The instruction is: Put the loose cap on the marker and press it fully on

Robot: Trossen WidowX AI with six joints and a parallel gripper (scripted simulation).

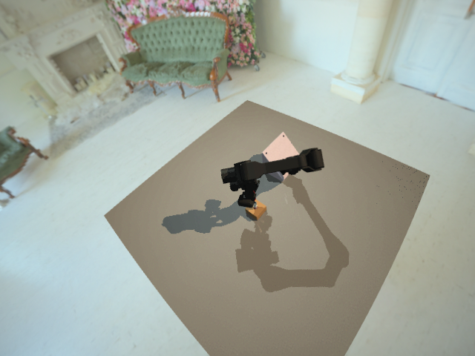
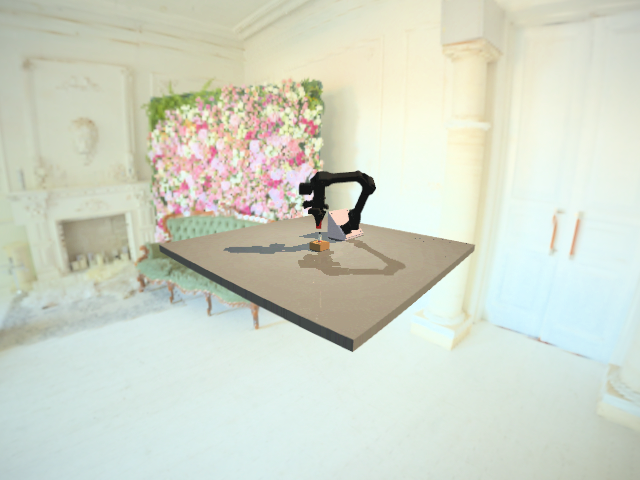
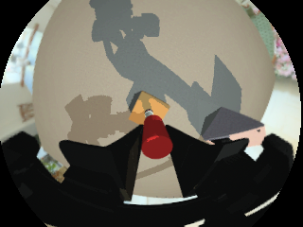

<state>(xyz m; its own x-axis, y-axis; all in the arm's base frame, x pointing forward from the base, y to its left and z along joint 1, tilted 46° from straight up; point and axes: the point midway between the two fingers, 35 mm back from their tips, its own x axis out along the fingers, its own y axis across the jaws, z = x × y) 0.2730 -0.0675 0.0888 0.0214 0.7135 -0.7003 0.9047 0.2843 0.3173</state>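
Top view: the gripper point(image 1: 248, 202) hangs over the block point(image 1: 256, 211), near the table's point(image 1: 383, 230) middle.

Exterior view: the marker point(image 2: 320, 238) stands upright, a gap below the cap point(image 2: 318, 225).

Wrist view: the fingers pinch the red cap, held vertical above the marker tip for pressing on.

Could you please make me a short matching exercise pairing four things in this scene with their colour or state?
Things:
1. small red marker cap
2. square orange holder block
3. black parallel-jaw tool
4. flat pink base plate

Descriptions:
A. under the arm's foot
B. shut on something
C. held above the block
D. resting on the brown table, marker standing in it

Pairs: 1-C, 2-D, 3-B, 4-A
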